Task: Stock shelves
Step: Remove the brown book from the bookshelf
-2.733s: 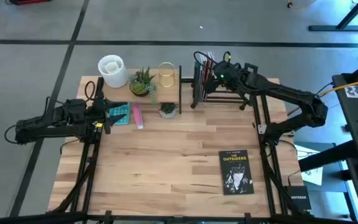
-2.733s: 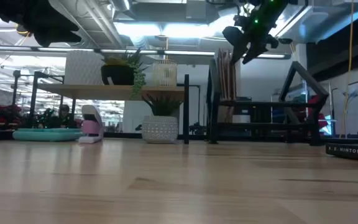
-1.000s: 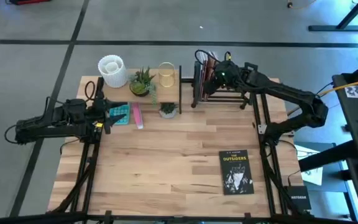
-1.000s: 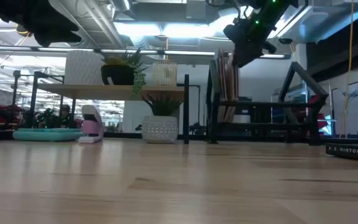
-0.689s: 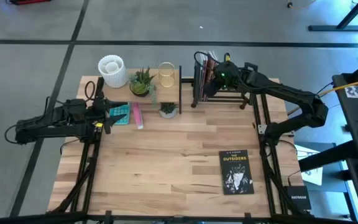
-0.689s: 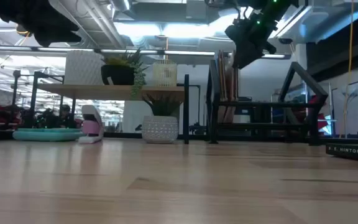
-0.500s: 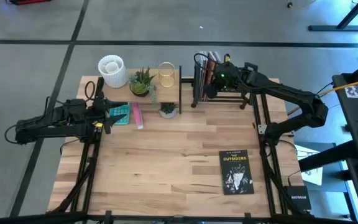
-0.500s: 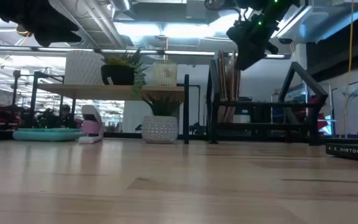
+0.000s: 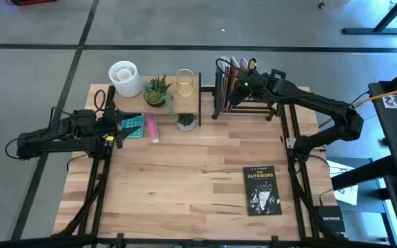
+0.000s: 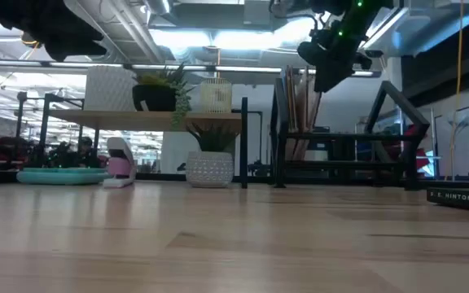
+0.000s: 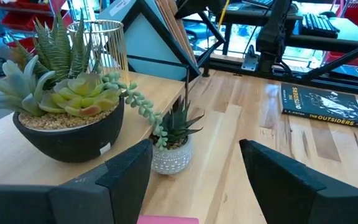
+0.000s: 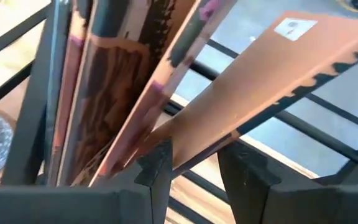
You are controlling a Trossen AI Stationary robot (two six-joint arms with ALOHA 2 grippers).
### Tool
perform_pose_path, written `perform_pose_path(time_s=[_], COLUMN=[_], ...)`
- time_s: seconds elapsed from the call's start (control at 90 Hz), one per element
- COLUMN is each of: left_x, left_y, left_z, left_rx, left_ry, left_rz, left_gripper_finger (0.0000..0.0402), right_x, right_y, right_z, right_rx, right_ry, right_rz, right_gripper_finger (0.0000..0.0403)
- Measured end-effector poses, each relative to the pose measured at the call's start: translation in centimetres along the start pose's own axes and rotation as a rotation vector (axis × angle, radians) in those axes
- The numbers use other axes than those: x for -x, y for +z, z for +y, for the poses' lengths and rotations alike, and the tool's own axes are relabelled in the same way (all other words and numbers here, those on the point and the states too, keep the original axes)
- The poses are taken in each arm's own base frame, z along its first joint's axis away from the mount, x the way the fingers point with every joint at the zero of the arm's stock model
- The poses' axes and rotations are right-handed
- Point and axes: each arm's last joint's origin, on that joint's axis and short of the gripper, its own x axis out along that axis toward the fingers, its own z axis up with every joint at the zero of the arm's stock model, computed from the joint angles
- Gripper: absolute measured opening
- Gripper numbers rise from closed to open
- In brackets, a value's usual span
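My right tool (image 9: pixel 238 84) grips a leaning brown book (image 12: pixel 253 81) above the black rack (image 9: pixel 250 102); my left tool (image 11: pixel 194 171) hangs open and empty beside the wooden shelf (image 9: pixel 143 103).

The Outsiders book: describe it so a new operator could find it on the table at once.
Start at the wooden tabletop in the high view and go to its near-right area, on the right arm's side. There the book lies flat and alone, face up with a dark cover. The other books stand upright in the black rack at the far edge, where the right gripper works.
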Motion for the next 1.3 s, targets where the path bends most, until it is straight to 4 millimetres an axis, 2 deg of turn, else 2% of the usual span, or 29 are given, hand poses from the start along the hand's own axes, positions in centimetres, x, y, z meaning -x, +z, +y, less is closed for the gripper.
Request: perform_pose_path(time_s=[0.267, 0.644, 0.711, 0.811, 0.856, 0.967, 1.078, 1.2, 1.3], left_x=[0.0, 0.0, 0.0, 0.0, 0.0, 0.0, 0.0, 0.0, 0.0], left_y=[0.0, 0.0, 0.0, 0.0, 0.0, 0.0, 0.0, 0.0, 0.0], left_z=[0.0, 0.0, 0.0, 0.0, 0.0, 0.0, 0.0, 0.0, 0.0], left_rx=[0.000, 0.000, 0.000, 0.000, 0.001, 0.001, 0.000, -0.002, -0.003], left_ry=[0.000, 0.000, 0.000, 0.000, 0.001, 0.001, 0.001, 0.000, 0.000], left_rz=[0.000, -0.002, -0.002, -0.002, -0.002, -0.002, -0.002, -0.003, -0.003], left_gripper_finger=[0.0237, 0.0237, 0.0237, 0.0237, 0.0237, 0.0237, 0.0237, 0.0237, 0.0237], right_x=[-0.1, -0.9, -1.0, -0.8, -0.6, 1.3, 4.6, 8.8, 11.7], right_y=[0.4, 1.1, 1.2, 1.2, 1.1, 1.6, 2.3, 3.2, 3.1], right_z=[0.1, -1.3, -1.4, -1.2, -1.0, -0.7, 0.0, 0.8, 1.1], right_rx=[-0.016, -0.026, -0.001, 0.083, 0.124, 0.170, 0.226, 0.197, 0.144], right_ry=[-0.017, 0.010, 0.014, 0.001, -0.023, -0.103, -0.139, -0.028, 0.118], right_rz=[-0.039, -0.045, -0.048, -0.061, -0.052, -0.047, -0.046, -0.054, 0.014], right_gripper_finger=[0.0111, 0.0108, 0.0091, 0.0027, 0.0013, 0.0007, 0.0005, 0.0003, 0.0002])
